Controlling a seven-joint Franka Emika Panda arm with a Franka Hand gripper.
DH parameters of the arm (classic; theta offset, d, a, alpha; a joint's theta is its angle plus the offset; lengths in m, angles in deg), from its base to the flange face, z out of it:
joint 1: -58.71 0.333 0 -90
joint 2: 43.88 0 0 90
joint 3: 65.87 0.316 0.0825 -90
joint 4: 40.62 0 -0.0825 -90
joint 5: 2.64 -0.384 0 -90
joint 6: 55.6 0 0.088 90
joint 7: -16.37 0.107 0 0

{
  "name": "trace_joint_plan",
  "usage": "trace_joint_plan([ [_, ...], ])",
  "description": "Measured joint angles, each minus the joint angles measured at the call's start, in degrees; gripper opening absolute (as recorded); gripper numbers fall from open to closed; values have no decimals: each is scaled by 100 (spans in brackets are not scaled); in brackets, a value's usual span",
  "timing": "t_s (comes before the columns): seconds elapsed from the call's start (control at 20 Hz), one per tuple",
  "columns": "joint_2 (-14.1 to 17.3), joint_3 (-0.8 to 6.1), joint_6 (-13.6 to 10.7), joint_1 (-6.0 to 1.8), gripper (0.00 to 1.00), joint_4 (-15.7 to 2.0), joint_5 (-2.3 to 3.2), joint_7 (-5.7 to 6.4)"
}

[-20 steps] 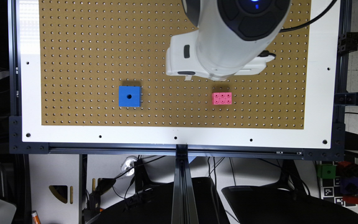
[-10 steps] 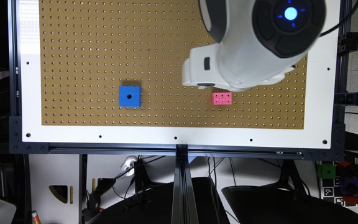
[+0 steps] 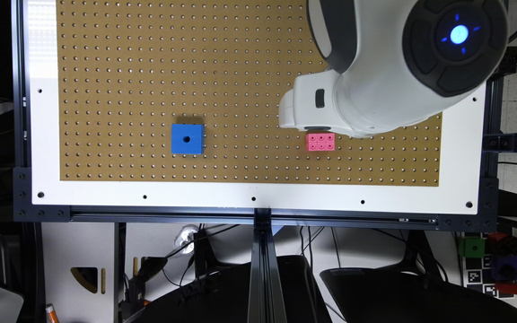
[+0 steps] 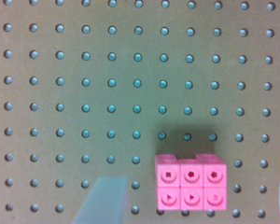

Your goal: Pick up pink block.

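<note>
Glossy six-holed pink block (image 4: 191, 188) — flat on matte perforated pegboard (image 4: 84, 93)

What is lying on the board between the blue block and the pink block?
Nothing: in the exterior view the pegboard between the blue block and the pink block is bare.

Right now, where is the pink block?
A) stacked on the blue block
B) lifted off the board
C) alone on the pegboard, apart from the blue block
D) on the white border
C: the pink block lies flat on the pegboard, well apart from the blue block.
</note>
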Motion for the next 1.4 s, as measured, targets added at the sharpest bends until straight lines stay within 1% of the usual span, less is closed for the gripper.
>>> trace_joint_plan([
  [0.1,230,-2,137,-1,100,-24,112,77],
  [0.2,413,-2,181,0,100,-120,207,147],
  [0.25,460,-2,175,0,100,-168,221,152],
  [0.3,489,-2,169,-1,100,-197,224,152],
  [0.35,541,-3,179,0,100,-199,229,152],
  [0.55,848,-33,359,0,100,-234,289,162],
  [0.6,888,-35,371,0,100,-259,297,163],
  [0.75,932,-33,372,21,100,-347,300,169],
  [0.85,951,-34,371,56,100,-425,300,189],
  [0.95,1006,-34,370,83,100,-515,313,220],
  [1.05,1108,-35,369,94,100,-633,352,252],
  [1.1,1169,-37,369,95,100,-682,363,255],
  [1.2,1370,-55,392,105,100,-792,394,259],
  [1.25,1494,-66,421,113,100,-855,435,279],
  [1.35,1735,-68,446,122,100,-1023,564,374],
  [1.4,1838,-68,444,133,100,-1118,611,414],
])
